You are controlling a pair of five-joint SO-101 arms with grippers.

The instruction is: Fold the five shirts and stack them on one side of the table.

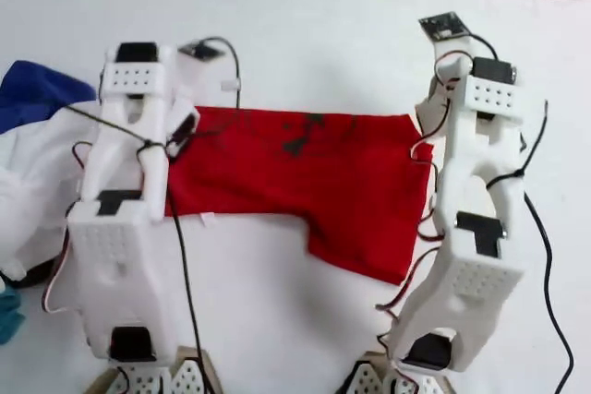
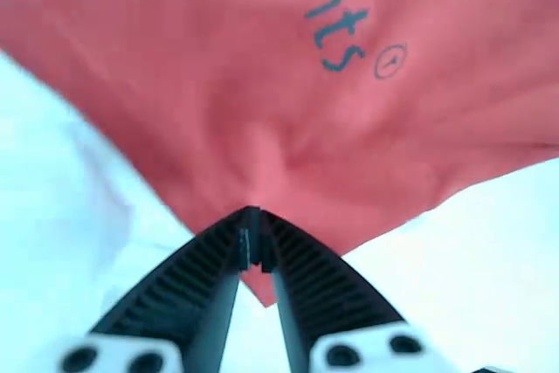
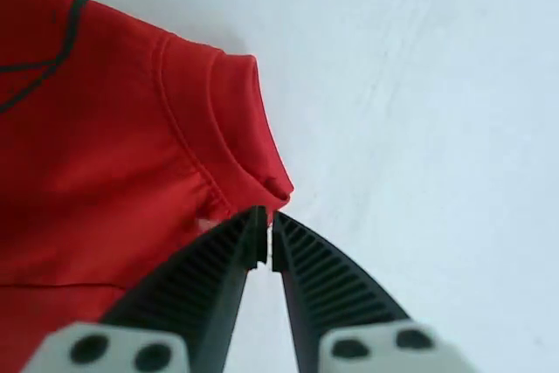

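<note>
A red shirt with dark print lies spread across the middle of the white table, between the two arms. My left gripper is shut on the red shirt; the cloth puckers toward the closed tips. In the high view that gripper sits at the shirt's left edge. My right gripper is shut on a ribbed edge of the red shirt, at its right side. The shirt's lower right part hangs lower toward the table's front.
A white shirt and a blue shirt lie crumpled at the table's left edge, beside the left arm. A bit of teal cloth shows at the front left. Bare table lies behind the red shirt.
</note>
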